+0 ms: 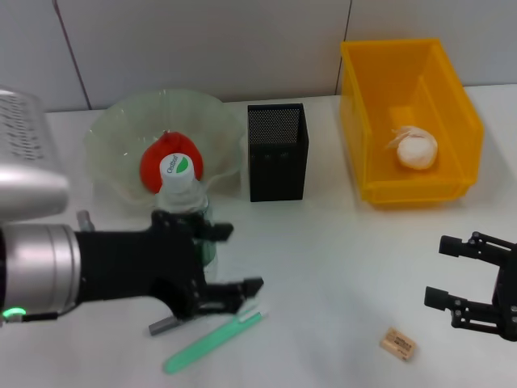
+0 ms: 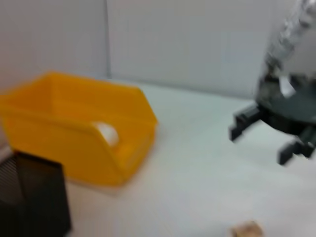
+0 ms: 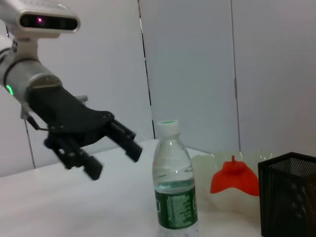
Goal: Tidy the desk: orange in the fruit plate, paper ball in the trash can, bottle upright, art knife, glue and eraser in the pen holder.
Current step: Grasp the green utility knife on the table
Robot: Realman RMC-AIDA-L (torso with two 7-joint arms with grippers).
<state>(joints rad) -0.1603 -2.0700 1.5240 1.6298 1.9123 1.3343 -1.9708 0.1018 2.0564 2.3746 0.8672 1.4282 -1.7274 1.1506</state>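
Observation:
The clear bottle (image 1: 182,204) (image 3: 174,188) with a green label stands upright in front of the fruit plate (image 1: 113,137). My left gripper (image 1: 234,260) (image 3: 114,160) hangs open just beside the bottle, not touching it. The orange (image 1: 168,165) (image 3: 234,178) lies in the plate. In the yellow trash can (image 1: 452,105) (image 2: 69,123) rests the white paper ball (image 1: 416,149) (image 2: 106,132). The green art knife (image 1: 212,343) and the grey glue (image 1: 163,326) lie on the table under my left gripper. The tan eraser (image 1: 398,343) (image 2: 247,229) lies near my open right gripper (image 1: 436,271) (image 2: 257,145).
The black mesh pen holder (image 1: 277,151) (image 2: 32,197) (image 3: 289,195) stands between the plate and the trash can. A white wall runs along the back of the white table.

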